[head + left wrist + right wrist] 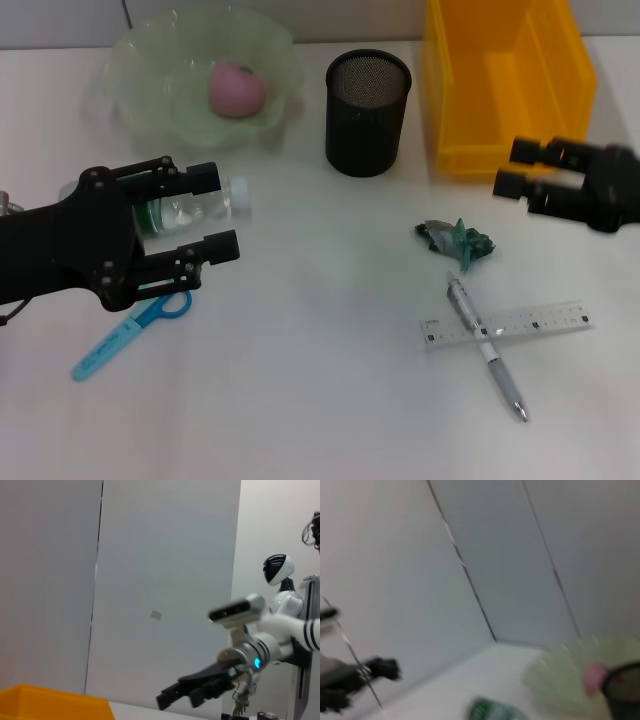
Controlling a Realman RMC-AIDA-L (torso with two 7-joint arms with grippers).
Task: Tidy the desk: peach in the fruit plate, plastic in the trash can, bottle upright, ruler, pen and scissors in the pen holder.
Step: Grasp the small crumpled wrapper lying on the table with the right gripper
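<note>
A pink peach [236, 88] lies in the pale green fruit plate [150, 60] at the back left. A clear bottle [190, 208] with a green label lies on its side at the left. My left gripper [225, 212] is open, its fingers high above the bottle. Blue scissors [130, 335] lie at the front left. Crumpled green plastic [458, 241] lies right of centre. A pen [486, 345] lies across a clear ruler [530, 322] at the front right. The black mesh pen holder [367, 112] stands at the back centre. My right gripper [510, 167] is open and empty beside the yellow trash bin [455, 110].
The right wrist view shows the plate [565, 675], the peach [594, 676], the pen holder [626, 690] and the bottle [492, 711], blurred. The left wrist view shows a corner of the yellow bin [50, 702] and the right gripper [195, 692] farther off.
</note>
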